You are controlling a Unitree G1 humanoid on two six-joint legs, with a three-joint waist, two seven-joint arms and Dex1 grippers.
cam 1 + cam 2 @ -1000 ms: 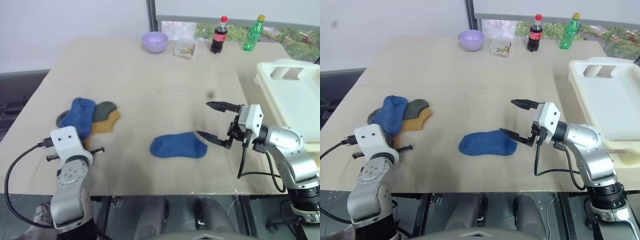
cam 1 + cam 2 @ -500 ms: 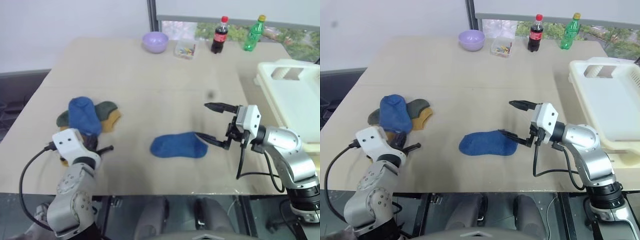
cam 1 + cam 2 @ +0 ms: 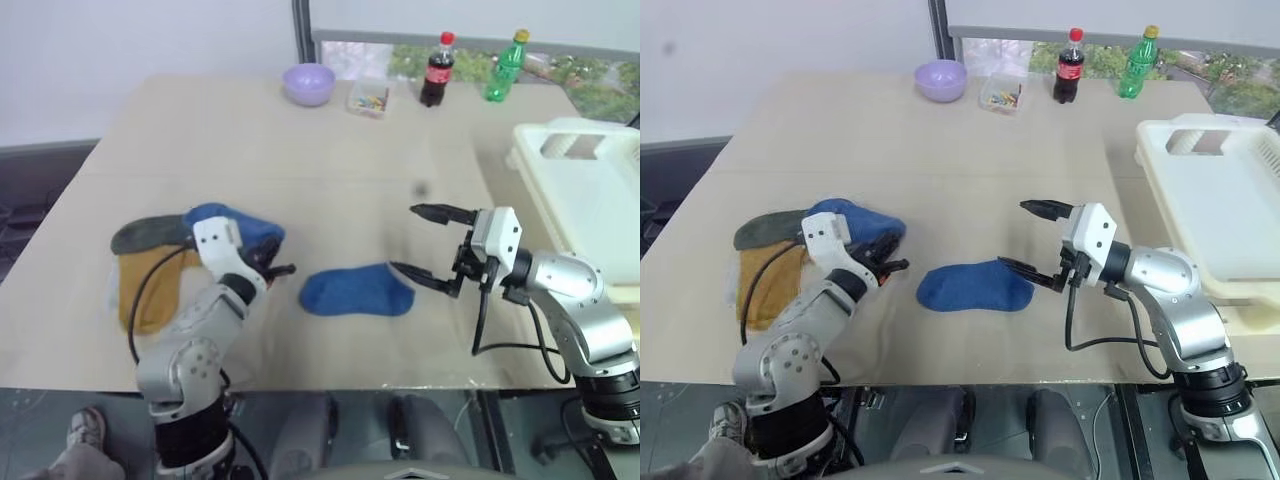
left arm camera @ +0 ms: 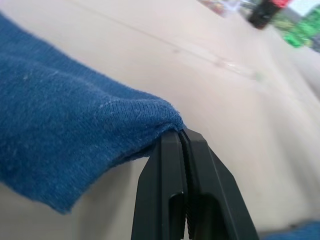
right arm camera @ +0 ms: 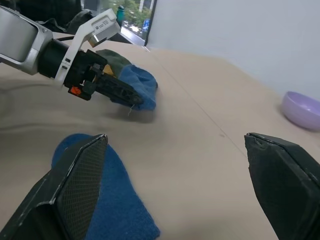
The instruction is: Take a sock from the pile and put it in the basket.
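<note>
Basket (image 3: 585,190) runs off the right edge, right side unseen. Small clear box (image 3: 370,98) by the lilac bowl (image 3: 308,83) holds coloured bits too small to identify. Left arm covers part of the blue sock (image 3: 232,224) it grips; grey sock (image 3: 150,234) and orange sock (image 3: 148,282) partly overlapped. In left wrist view, background bottles (image 4: 265,11) blurred, cut by the top edge.

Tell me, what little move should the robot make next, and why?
Probably move the left gripper a little further right and let the sock go on the table. Its jaws are shut on the edge of a blue sock that trails back to the pile on the table. The basket stands far off to the right, so the sock must clear the pile first.
</note>
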